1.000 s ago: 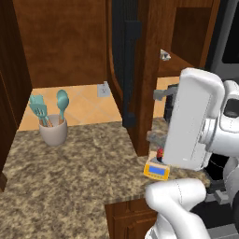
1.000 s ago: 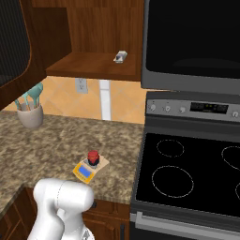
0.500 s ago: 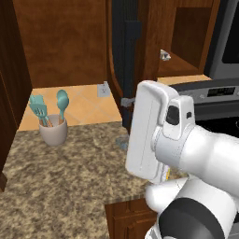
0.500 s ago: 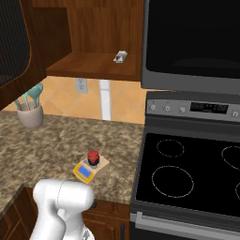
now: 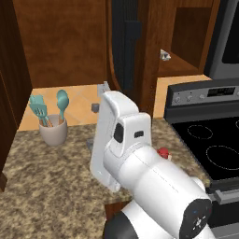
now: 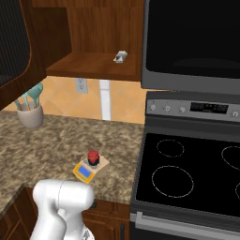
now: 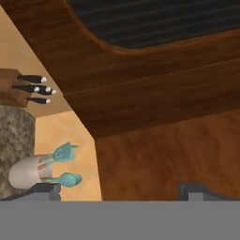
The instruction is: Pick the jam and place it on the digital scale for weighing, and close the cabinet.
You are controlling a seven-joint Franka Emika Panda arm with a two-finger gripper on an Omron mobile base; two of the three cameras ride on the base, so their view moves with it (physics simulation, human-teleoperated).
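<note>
With the jam (image 6: 93, 157) already standing on the scale (image 6: 90, 168) beside the stove (image 6: 187, 173), the cabinet door (image 7: 154, 61), rigid and hinged, likely swings best pushed near its free edge by the pincer (image 7: 119, 191), fingers wide and empty.

Arm: white Franka Panda, dark joints. In the left base view a thick white link rises from the lower right and bends up and left toward the cabinet door (image 5: 125, 42), its flat-sided upper segment standing nearly upright below the door's edge. In the right base view a rounded white shoulder segment sits at lower left.

Gripper (image 7: 119, 190): two dark fingertips (image 7: 46, 190) set well apart, nothing between them, pointed past the cabinet door at the wooden panel by the utensil crock.
</note>
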